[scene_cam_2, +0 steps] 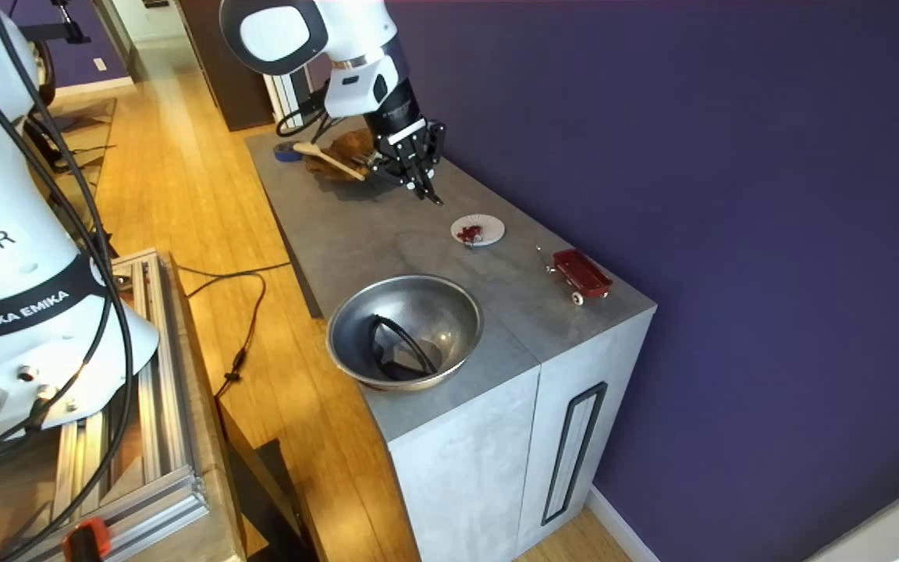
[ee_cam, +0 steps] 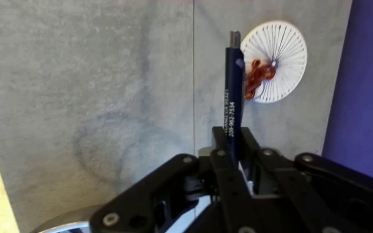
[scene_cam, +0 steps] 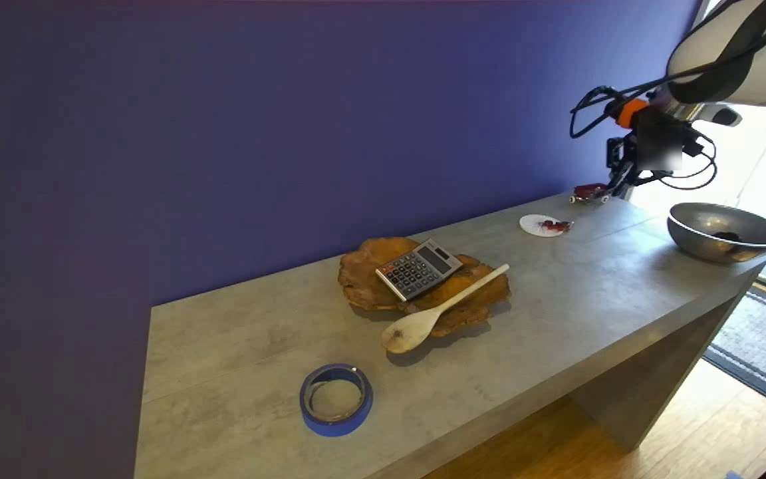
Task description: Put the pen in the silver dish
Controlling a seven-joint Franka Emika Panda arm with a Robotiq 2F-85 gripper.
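Reference landmark: one silver dish [scene_cam_2: 451,314], standing on the bench [scene_cam_2: 371,234]. All positions are stated from this dish.

One pen [ee_cam: 234,77] is held above the bench, outside the dish. Two fingers [ee_cam: 219,139] are drawn together on opposite sides of the pen, leaving only its thickness between them; the metal-tipped end projects clear.

One white disc [scene_cam_2: 491,232] lies near the dish but apart from it, farther along the bench. One small red item [scene_cam_2: 469,233] overlaps the disc's edge. One red wagon [scene_cam_2: 580,272] stands near the dish, toward the purple wall [scene_cam_2: 730,234]. One brown wooden piece [scene_cam: 363,267] lies well apart from the dish. One calculator [scene_cam: 419,269] and one wooden spoon [scene_cam: 413,330] rest on it, the spoon's handle end being nearer the dish. One blue tape ring [scene_cam: 335,426] is farthest from the dish.

Visibility limits: the rear of the pen is hidden between the fingers. In both exterior views, the pen is hard to separate from the dark fingers. A blurred patch covers part of the arm [scene_cam: 765,73] in an exterior view. In the wrist view, the dish is cut off; only part of its rim shows. A dark looped shape [scene_cam_2: 412,343] inside the dish cannot be identified, nor can the red item.
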